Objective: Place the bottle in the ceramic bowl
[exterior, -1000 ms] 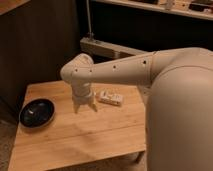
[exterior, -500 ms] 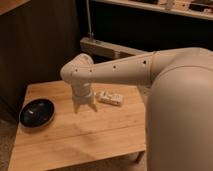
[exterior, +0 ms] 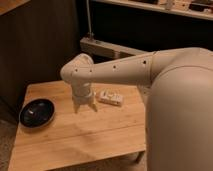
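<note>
The bottle [exterior: 110, 97] is small, whitish-cream and oblong, and lies on its side on the wooden table [exterior: 75, 135], right of centre. The ceramic bowl [exterior: 36, 112] is round, glossy and black, and sits near the table's left edge. My gripper [exterior: 84, 106] points down over the table, just left of the bottle and right of the bowl, its fingertips well above the tabletop. It holds nothing that I can see. The bottle lies apart from the gripper.
My large white arm [exterior: 165, 90] fills the right side of the view and hides the table's right end. A dark wall and a shelf [exterior: 107, 47] stand behind the table. Carpet shows at the lower left.
The gripper has stayed just left of the bottle, at most shifting very slightly. The bottle and the bowl have not moved.
</note>
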